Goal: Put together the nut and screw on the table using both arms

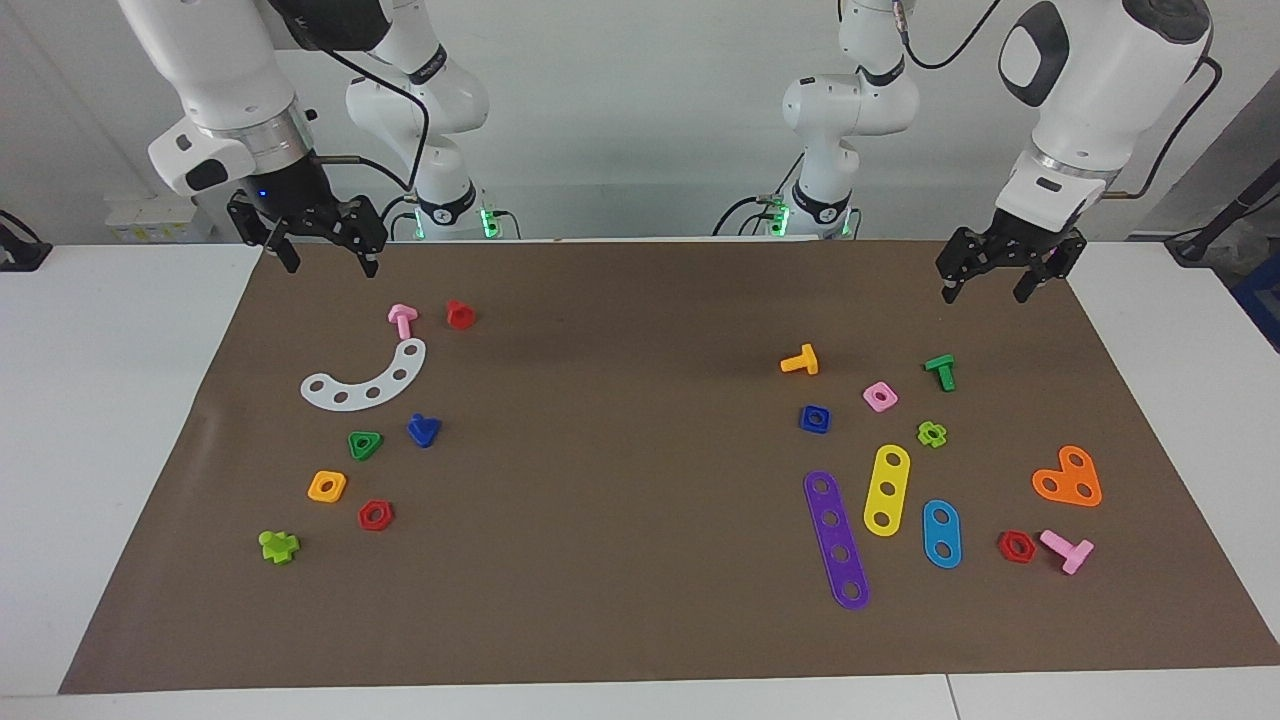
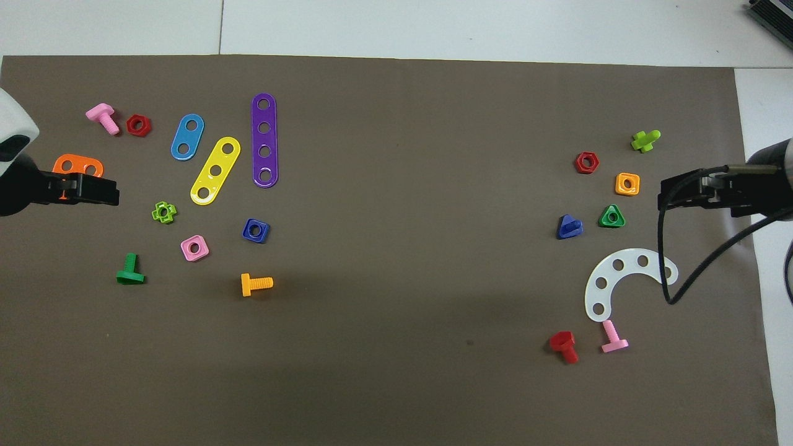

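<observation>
The blue square nut (image 1: 815, 419) lies flat on the brown mat (image 1: 620, 520) toward the left arm's end; it also shows in the overhead view (image 2: 255, 230). The blue triangular-head screw (image 1: 423, 430) lies toward the right arm's end, beside a green triangular nut (image 1: 365, 445); it also shows in the overhead view (image 2: 569, 227). My left gripper (image 1: 988, 288) hangs open and empty in the air over the mat's edge at its own end (image 2: 104, 191). My right gripper (image 1: 328, 260) hangs open and empty over the mat at its end (image 2: 674, 192). Both are well apart from the parts.
Around the nut lie a pink square nut (image 1: 880, 396), an orange bolt (image 1: 800, 361), a green bolt (image 1: 941, 371) and purple (image 1: 837, 539), yellow (image 1: 886, 489) and blue (image 1: 941, 533) strips. Around the screw lie a white curved strip (image 1: 365, 379), a pink bolt (image 1: 402, 319), a red bolt (image 1: 460, 314) and an orange-yellow nut (image 1: 327, 486).
</observation>
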`<state>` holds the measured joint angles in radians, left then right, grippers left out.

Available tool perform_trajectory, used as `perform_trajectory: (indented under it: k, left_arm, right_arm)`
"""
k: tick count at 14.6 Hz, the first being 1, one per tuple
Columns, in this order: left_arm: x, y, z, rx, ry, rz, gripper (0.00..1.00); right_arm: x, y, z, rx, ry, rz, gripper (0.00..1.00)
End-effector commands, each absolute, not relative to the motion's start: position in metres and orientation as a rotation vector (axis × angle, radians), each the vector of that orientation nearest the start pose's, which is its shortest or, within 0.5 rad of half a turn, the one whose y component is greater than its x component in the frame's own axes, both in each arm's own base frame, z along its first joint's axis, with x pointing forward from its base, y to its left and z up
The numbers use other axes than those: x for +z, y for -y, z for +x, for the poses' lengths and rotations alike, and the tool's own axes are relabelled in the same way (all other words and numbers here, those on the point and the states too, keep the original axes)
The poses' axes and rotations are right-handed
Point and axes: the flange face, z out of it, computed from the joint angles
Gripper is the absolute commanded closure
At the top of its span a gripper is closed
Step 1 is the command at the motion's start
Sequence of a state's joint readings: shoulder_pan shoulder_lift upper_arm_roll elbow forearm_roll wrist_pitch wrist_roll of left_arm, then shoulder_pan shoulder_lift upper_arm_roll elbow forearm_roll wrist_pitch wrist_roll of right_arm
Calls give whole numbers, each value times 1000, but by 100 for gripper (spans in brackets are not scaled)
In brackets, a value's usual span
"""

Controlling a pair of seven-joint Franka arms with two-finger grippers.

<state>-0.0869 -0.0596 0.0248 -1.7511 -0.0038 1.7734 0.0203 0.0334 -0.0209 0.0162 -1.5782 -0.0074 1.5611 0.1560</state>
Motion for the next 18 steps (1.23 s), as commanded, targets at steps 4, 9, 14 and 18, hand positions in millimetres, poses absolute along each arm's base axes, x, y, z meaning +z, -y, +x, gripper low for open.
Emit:
perform_trajectory:
  k: [4,9,14,18]
  left_arm:
    - [586,35,538,-157,-150,-3155,0]
    - [576,39,536,-169,-161,-3154,0]
    - [515,78,537,-216,-267,-3158,0]
    - [432,129,554,-263,-394,-3144,0]
  right_arm:
    - [633,-26,537,-2,-131,-3152,0]
    - [615,-26,533,-42,-125,-3149,4]
    - [574,-39,535,-81,-79,-3149,17]
    - [533,-40,549,-98,-77,-3146,16]
